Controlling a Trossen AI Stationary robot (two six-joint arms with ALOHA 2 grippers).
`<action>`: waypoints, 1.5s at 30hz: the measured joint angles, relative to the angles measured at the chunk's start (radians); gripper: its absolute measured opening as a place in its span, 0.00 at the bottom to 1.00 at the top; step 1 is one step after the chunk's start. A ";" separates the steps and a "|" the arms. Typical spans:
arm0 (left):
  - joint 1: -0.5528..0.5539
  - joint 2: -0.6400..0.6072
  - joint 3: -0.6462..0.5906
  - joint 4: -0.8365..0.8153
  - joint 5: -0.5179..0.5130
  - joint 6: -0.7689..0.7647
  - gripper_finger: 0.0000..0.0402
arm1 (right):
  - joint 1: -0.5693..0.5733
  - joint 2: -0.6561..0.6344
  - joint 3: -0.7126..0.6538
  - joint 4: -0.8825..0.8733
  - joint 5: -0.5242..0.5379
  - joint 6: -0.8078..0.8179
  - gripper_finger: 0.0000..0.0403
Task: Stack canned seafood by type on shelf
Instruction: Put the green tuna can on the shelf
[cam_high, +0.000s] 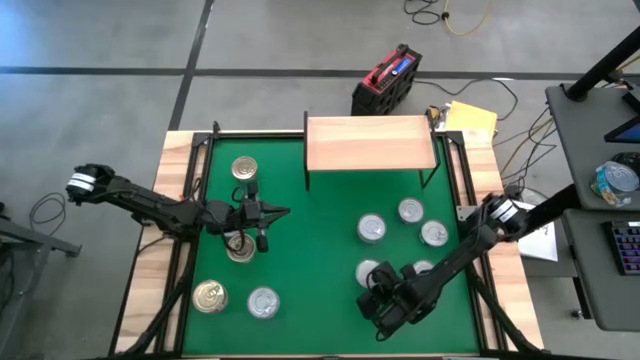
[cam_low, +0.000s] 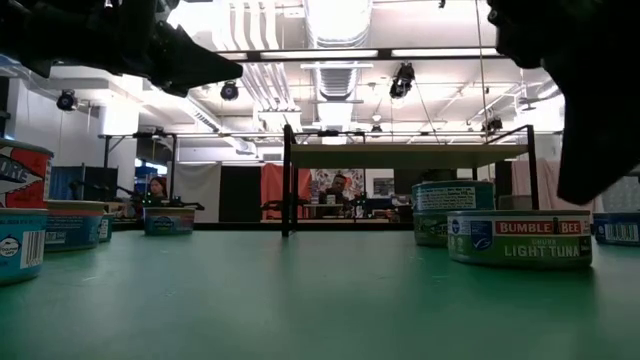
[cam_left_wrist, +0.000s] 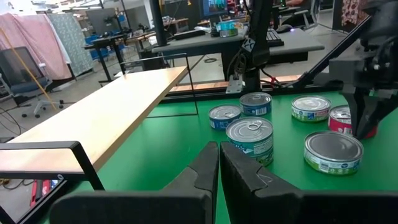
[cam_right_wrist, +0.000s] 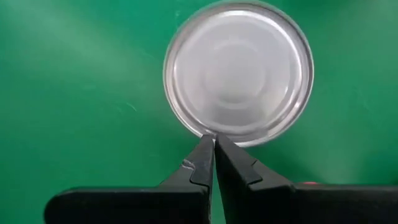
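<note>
The right gripper (cam_right_wrist: 214, 144), fingers pressed together and holding nothing, hangs directly above a silver-topped can (cam_right_wrist: 239, 74) on the green mat (cam_high: 320, 250), on the side far from the shelf (cam_high: 370, 142). The left gripper (cam_high: 283, 212), likewise closed and empty, hovers over the mat beside a gold-topped can (cam_high: 240, 247). No can sits on the shelf, so stacking appears not yet begun. The next move likely calls for spreading the right fingers and lowering around the can.

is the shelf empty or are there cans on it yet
Empty. In the high view the shelf shows only bare wood, and the left wrist view shows the same; the cans all sit on the green mat.
</note>
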 joint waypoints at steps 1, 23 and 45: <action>0.000 0.000 0.000 0.000 0.000 0.000 0.00 | 0.000 0.007 0.000 0.001 0.001 0.000 0.02; 0.000 0.000 0.000 -0.001 0.000 0.000 0.00 | -0.007 0.046 0.021 -0.016 0.052 -0.021 0.02; 0.000 -0.001 0.000 -0.003 0.001 0.001 0.00 | -0.002 0.136 0.028 0.068 -0.182 -0.032 0.02</action>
